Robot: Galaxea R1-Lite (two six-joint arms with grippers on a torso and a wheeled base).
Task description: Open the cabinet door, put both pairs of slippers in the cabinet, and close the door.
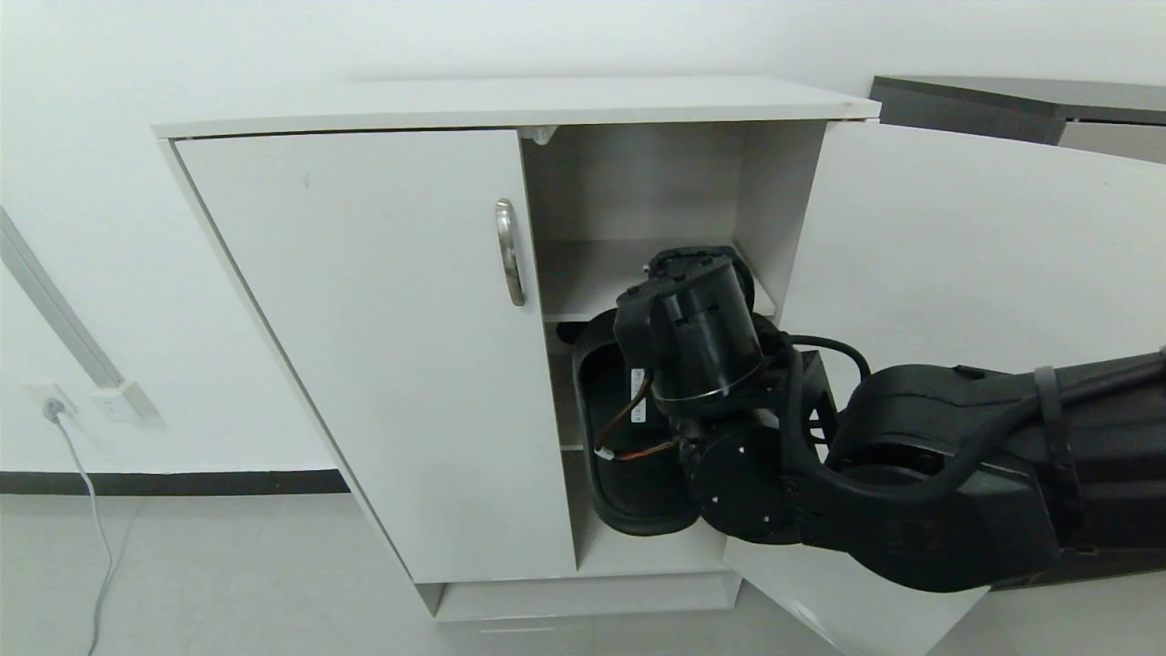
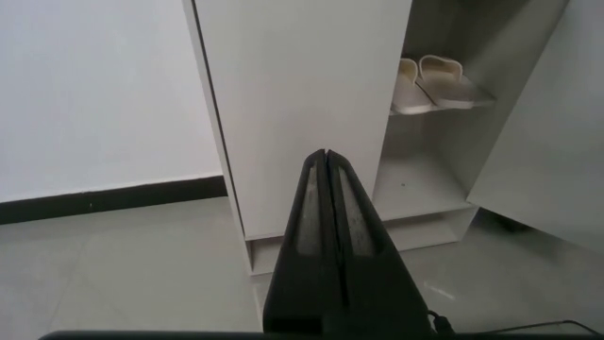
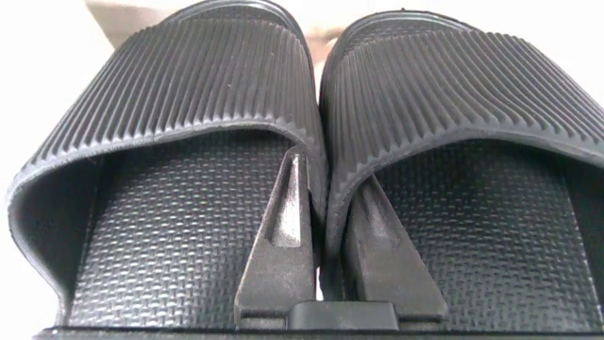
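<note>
The white cabinet stands with its right door swung open and its left door shut. In the right wrist view my right gripper is shut on the pair of black slippers, pinching their two inner side walls together. From the head view the black slippers hang upright in the cabinet's opening, over the bottom compartment, with my right wrist in front of them. A beige pair of slippers lies on a shelf inside. My left gripper is shut and empty, low in front of the cabinet.
A metal handle is on the shut left door. A wall socket with a cable is at the left. A dark grey unit stands behind the open door. Bare floor lies left of the cabinet.
</note>
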